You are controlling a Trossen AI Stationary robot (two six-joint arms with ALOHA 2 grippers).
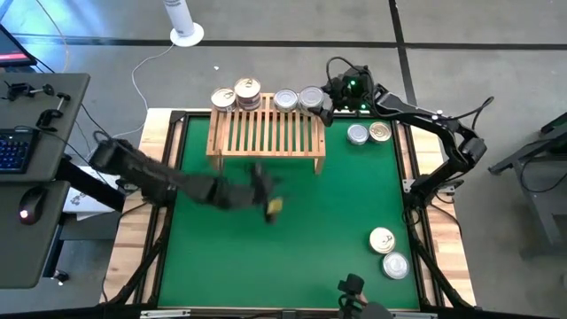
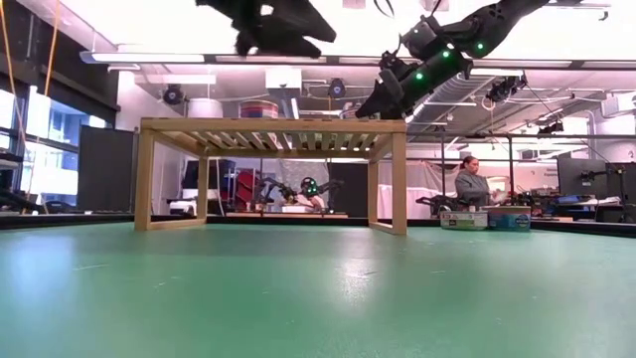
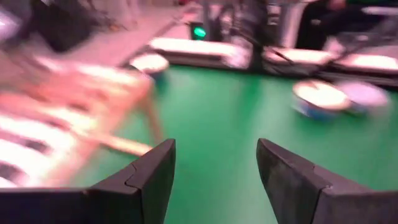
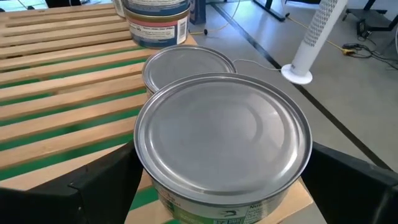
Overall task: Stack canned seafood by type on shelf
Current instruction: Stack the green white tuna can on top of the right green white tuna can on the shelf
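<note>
The light-wood shelf (image 1: 266, 133) stands on the green mat (image 1: 292, 257) toward the far side. Along its far edge stand gold-lidded tins (image 1: 223, 99), a stack of tins (image 1: 247, 89) and two silver tins (image 1: 285, 99). My right gripper (image 4: 224, 152) is open at the shelf's far right corner, a finger on either side of the silver tin (image 4: 224, 137) that stands there on another tin. My left gripper (image 3: 214, 146) hangs open above the mat, just in front of the shelf (image 1: 266, 197), with nothing between its fingers. My right gripper's fingers (image 4: 93, 186) flank the round wall of the corner tin, slanting down from the far right. The tin stands upright on the lower tin. Whether the fingers touch its wall, I cannot tell.
A silver tin (image 1: 357, 134) and a gold tin (image 1: 380, 132) sit on the mat right of the shelf. Another such pair (image 1: 382, 239) (image 1: 394, 264) sits near the front right. The mat's middle and left are bare green. A person (image 2: 472, 184) is far behind the table.
</note>
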